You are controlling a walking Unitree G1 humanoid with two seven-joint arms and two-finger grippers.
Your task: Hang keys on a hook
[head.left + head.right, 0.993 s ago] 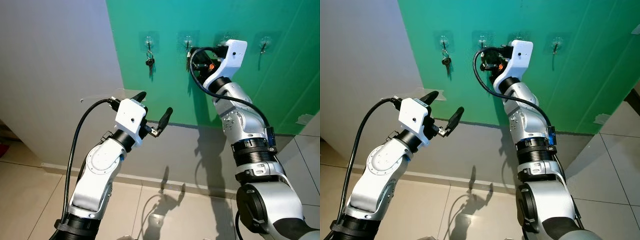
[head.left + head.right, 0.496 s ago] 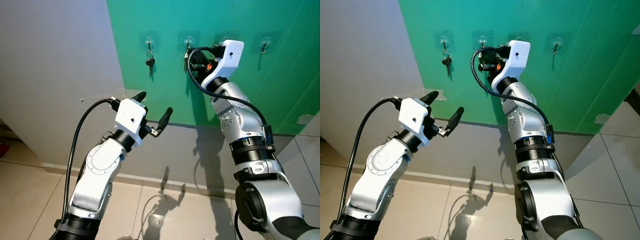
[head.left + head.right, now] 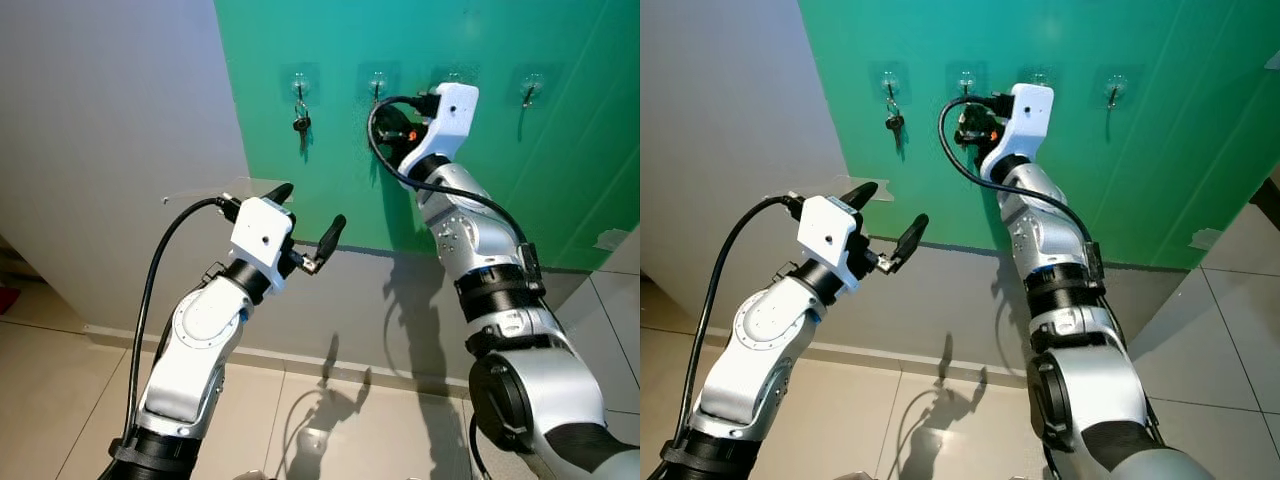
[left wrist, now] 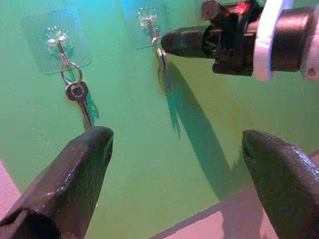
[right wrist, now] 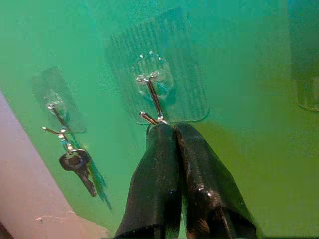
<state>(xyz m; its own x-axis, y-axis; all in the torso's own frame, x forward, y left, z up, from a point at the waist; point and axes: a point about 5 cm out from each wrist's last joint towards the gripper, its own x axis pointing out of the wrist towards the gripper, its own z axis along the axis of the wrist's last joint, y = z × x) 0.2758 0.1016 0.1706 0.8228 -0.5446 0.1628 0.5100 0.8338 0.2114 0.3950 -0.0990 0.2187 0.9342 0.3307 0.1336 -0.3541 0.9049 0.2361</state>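
Four clear stick-on hooks sit in a row on the green wall (image 3: pixel 330 190). A dark key (image 3: pixel 300 123) hangs from the first hook (image 3: pixel 298 84). My right gripper (image 5: pixel 172 128) is raised to the second hook (image 5: pixel 152 94). It is shut on a key ring whose wire touches the hook's tip. In the left wrist view the held key (image 4: pixel 164 74) dangles just under those fingertips (image 4: pixel 172 41). My left gripper (image 3: pixel 305 213) is open and holds nothing. It hovers lower and to the left, away from the wall, pointing up at the hooks.
The third hook (image 3: pixel 1040 77) peeks out above my right wrist. The fourth hook (image 3: pixel 528 90) is bare. A grey wall (image 3: pixel 110 120) adjoins the green one on the left. Tiled floor (image 3: pixel 60 380) lies below, with tape (image 3: pixel 610 238) at the right.
My right gripper has moved only slightly with the key, staying at the second hook. The left arm has held still.
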